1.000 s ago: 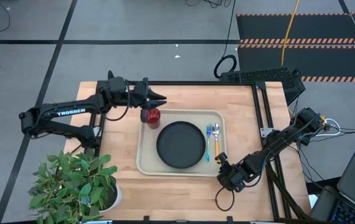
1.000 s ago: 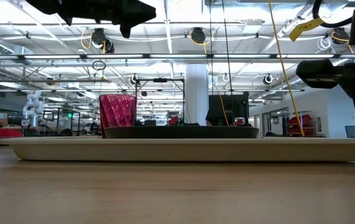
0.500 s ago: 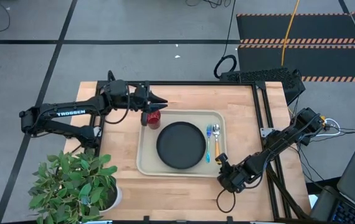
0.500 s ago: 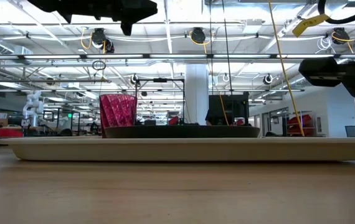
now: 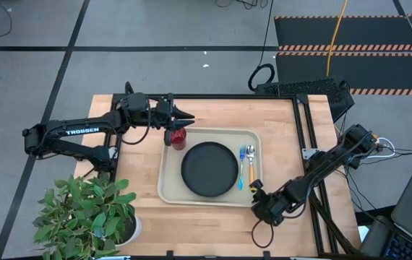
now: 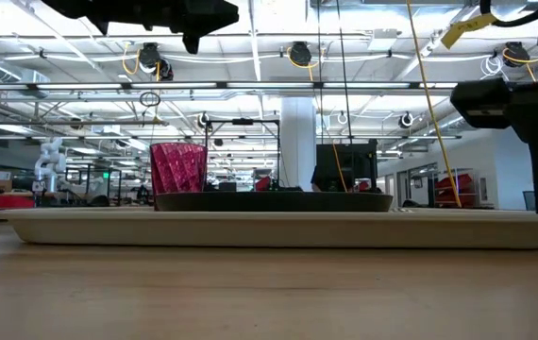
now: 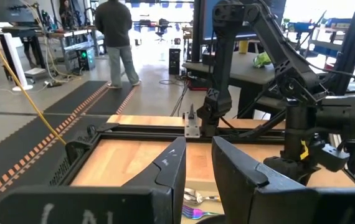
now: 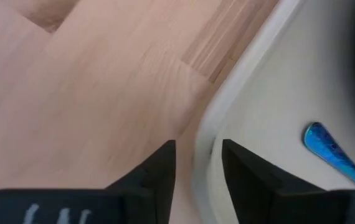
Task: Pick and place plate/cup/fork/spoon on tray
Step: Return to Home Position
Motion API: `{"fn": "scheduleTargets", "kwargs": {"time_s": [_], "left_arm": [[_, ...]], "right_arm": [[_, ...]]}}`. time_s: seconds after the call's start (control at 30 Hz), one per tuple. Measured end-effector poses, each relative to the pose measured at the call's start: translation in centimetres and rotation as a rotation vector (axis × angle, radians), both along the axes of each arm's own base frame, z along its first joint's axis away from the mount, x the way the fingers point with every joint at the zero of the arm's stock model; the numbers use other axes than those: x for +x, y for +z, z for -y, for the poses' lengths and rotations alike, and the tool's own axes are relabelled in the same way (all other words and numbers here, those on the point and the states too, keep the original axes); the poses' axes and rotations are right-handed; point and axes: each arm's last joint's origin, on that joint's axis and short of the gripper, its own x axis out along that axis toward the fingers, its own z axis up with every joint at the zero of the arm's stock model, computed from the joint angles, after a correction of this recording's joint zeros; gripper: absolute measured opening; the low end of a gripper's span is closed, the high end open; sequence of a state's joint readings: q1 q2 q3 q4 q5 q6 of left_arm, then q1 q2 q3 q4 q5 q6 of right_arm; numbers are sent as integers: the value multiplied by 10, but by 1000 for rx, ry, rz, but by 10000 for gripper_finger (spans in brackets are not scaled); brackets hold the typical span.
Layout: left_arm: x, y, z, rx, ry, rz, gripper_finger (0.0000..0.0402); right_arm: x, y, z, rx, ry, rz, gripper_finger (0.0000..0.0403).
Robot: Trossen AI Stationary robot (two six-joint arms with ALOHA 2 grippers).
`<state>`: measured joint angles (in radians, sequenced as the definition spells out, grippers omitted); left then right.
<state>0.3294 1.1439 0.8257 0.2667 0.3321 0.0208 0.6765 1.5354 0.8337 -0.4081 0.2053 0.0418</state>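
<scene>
The beige tray [image 5: 168,189] lies mid-table. On it rest the black plate [image 5: 209,168], the red cup [image 5: 178,137] in the far left corner, and the blue fork [image 5: 241,170] beside the orange-handled spoon [image 5: 250,172] along its right side. My left gripper [image 5: 189,115] hangs level above the cup, its fingers [image 7: 171,163] a little apart with nothing between them. My right gripper [image 5: 257,189] slants down at the tray's near right corner. It is open, one finger on either side of the raised rim [image 8: 206,134]; I cannot tell whether they touch it.
A potted plant [image 5: 87,213] fills the near left corner of the table. A black frame rail [image 5: 303,144] runs along the table's right edge. Bare wood shows in front of the tray [image 6: 269,293]. A person [image 7: 116,37] stands far off in the room.
</scene>
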Motion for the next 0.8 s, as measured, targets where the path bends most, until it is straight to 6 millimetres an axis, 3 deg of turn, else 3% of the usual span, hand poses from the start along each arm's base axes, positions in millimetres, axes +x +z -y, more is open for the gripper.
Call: {"fn": "scheduleTargets", "kwargs": {"time_s": [0.37, 0.67, 0.8], "left_arm": [[0, 1, 0, 6, 0, 10, 81], [1, 2, 2, 1, -8, 22, 81], [2, 5, 5, 20, -16, 47, 81]], "right_arm": [[-13, 42, 13, 39, -63, 146, 127], [-23, 45, 46, -21, -598, 139, 128], [-23, 45, 49, -5, -642, 117, 127]]}}
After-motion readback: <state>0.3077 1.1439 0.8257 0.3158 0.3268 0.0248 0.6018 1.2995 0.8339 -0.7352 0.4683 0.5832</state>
